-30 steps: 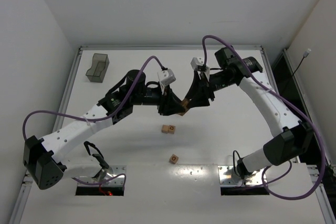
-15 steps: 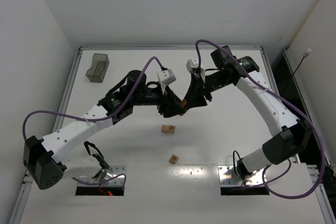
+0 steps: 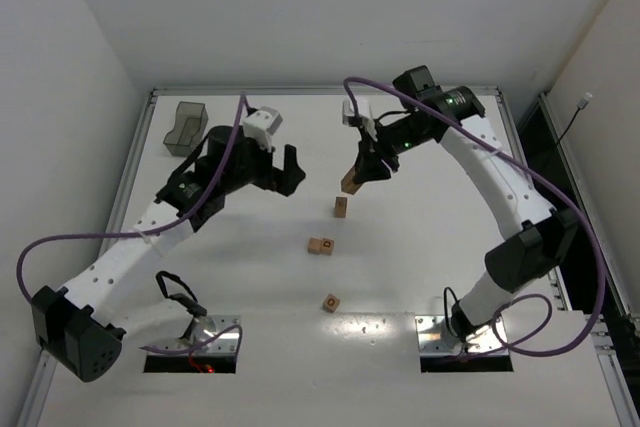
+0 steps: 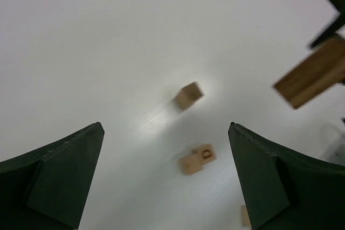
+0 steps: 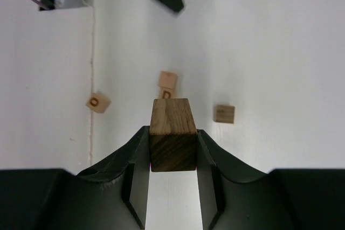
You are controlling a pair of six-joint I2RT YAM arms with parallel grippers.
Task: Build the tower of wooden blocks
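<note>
Wooden block (image 5: 172,127), seemingly tilted and partly hidden, sits clamped in right jaws; left jaws gape empty.

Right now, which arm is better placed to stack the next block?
Right. The right gripper clamps a wood block and hangs near a loose block. The left gripper is open, empty and further off to the side.

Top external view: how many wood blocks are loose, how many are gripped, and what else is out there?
Loose wood blocks: 4
Wood block held by right gripper: 1
Dark-grey plastic bin: 1
Total: 6
</note>
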